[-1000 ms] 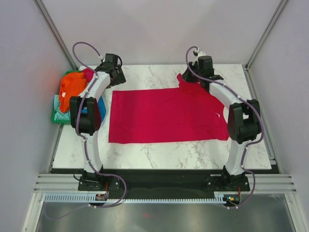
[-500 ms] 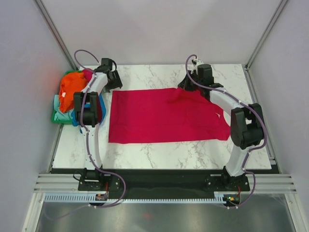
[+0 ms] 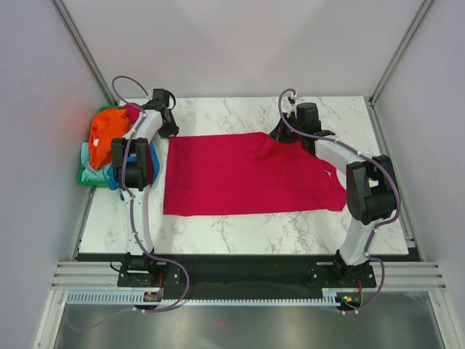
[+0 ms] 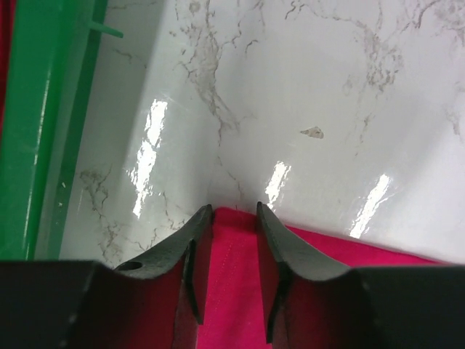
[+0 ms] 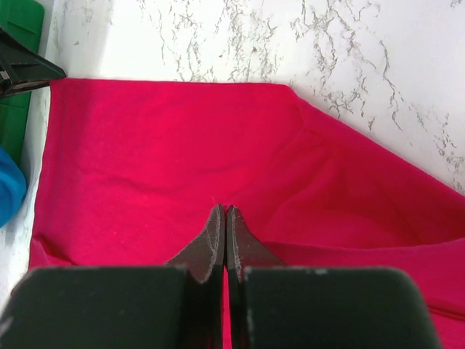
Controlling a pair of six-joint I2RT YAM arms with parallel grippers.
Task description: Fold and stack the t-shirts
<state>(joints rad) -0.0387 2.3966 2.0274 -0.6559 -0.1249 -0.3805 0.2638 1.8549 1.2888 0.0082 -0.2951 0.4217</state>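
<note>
Green plastic at the left edge of the desk (image 3: 240, 227): a ribbed basket (image 3: 82, 177), heaped with crumpled cloth. Orange shirt (image 3: 109, 127) bunched on top, mint shirt (image 3: 90, 164) underneath, blue shirt (image 3: 153, 166) spilling toward the desk, mostly hidden behind the arm. Just right of that, near the far left corner, left claw (image 4: 234, 211) low over the glossy veined marble, fingers spread, straddling the far left corner of the red shirt (image 3: 240, 174) without closing on it. Spread flat across the middle of the desk, that shirt: soft matte knit, roughly rectangular, hem side toward the left edge, near edge straight and smooth. Further right, toward the far edge, right claw (image 5: 225, 211) with fingers pressed together, apparently pinching a fold of the red cloth; wrinkles fanning out from the tips, sleeve area rumpled and partly turned in.

Judged as the first fold of the first shirt, barely begun; nothing stacked yet. Needed next: closing the left fingers on that corner, then lifting both far corners together and carrying them toward the near edge, keeping the cloth taut between the claws so as to land edge on edge. Thin, limp fabric, likely to sag in the middle or slip from a shallow grip.
</note>
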